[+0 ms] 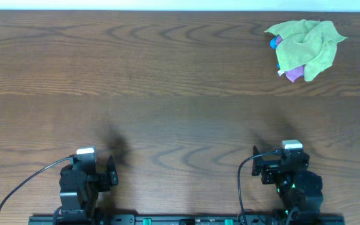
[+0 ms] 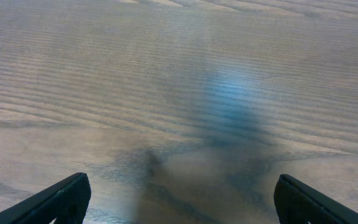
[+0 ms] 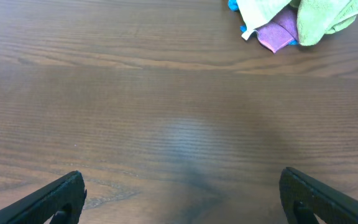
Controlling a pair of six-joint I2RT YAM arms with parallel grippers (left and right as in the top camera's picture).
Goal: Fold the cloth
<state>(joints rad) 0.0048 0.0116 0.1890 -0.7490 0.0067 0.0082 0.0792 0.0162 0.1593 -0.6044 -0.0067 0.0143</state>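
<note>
Green cloth (image 1: 304,44) bunched far right, well beyond right pincer (image 3: 180,196), jaws apart

No readable text, labels, brands or numbers on any surface in view.

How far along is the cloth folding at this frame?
Nothing looks done: the green cloth lies crumpled at the far right corner of the table, bunched over a purple cloth. Nothing is in hand: the left gripper and right gripper are open and empty at the near edge. Everything is left: reaching, spreading and folding.
</note>
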